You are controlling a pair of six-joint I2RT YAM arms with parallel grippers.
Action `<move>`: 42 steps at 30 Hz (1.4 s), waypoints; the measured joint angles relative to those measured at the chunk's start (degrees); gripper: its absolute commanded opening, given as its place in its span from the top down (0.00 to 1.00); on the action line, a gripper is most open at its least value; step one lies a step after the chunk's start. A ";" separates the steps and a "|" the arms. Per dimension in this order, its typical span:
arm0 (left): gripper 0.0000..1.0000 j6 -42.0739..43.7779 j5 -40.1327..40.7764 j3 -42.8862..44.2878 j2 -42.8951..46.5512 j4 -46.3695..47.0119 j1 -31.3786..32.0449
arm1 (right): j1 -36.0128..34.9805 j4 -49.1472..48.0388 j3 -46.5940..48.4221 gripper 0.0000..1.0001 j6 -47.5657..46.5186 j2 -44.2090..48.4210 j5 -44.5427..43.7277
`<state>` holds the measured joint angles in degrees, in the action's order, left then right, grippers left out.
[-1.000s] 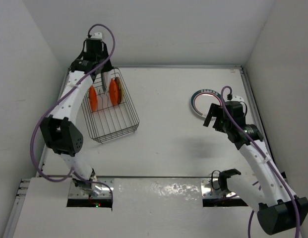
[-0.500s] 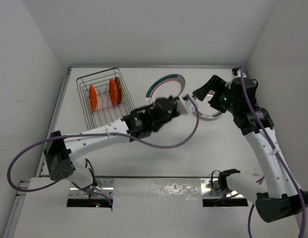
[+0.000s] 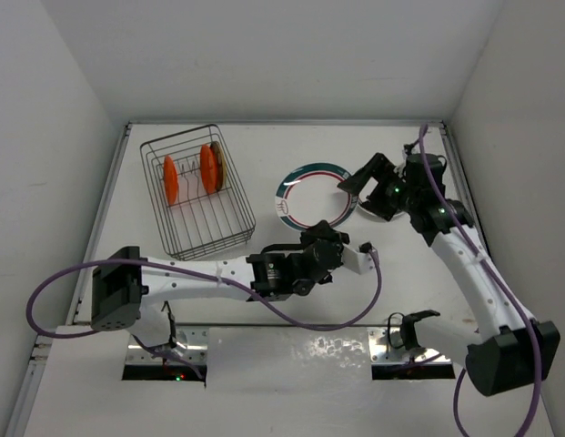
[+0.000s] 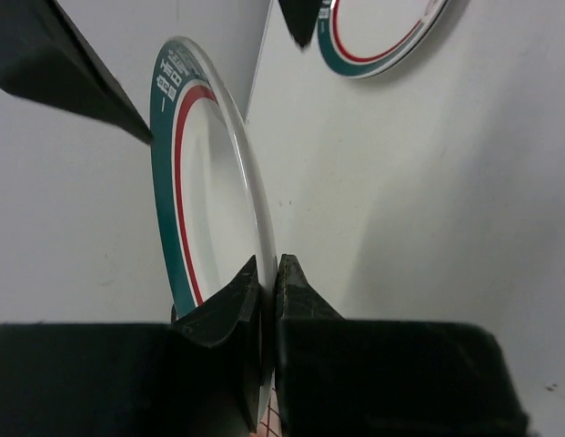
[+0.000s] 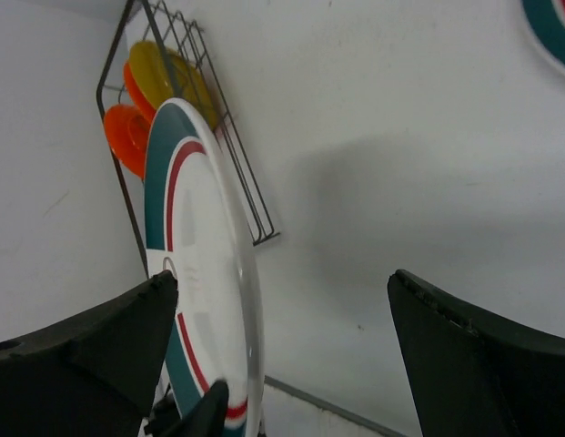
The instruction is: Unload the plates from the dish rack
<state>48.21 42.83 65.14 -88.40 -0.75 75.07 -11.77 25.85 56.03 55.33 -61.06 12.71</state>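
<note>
The left claw (image 4: 267, 278) is pinching the edge of a round white plate with a green and red ring (image 3: 316, 200) and holds it up nearly flat, face up, over the middle of the white table (image 3: 291, 137). The right claw (image 3: 359, 175) is spread wide, just beside the far side of that plate, and another plate of the same kind (image 4: 378, 41) lies flat on the table under it. Two round orange plates (image 3: 171, 180) stand on edge in the dark wire dish rack (image 3: 200, 218) at the far left.
</note>
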 measured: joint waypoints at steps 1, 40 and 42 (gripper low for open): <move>1.00 -0.22 -0.52 0.26 0.00 -0.24 0.63 | 0.00 -1.51 -0.96 0.11 0.24 -1.55 1.81; 0.00 -71.67 20.33 -4.74 37.83 -38.27 -0.15 | 16.00 -37.94 -24.41 0.52 15.61 -23.43 -25.57; 0.00 -77.13 20.31 -4.72 38.03 -42.32 -2.93 | 16.22 -37.38 -22.38 0.30 15.56 -25.73 -25.81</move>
<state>-28.93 63.13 60.42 -50.37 -43.07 72.14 4.45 -11.53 33.65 70.89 -86.78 -13.10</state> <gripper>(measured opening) 0.999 0.511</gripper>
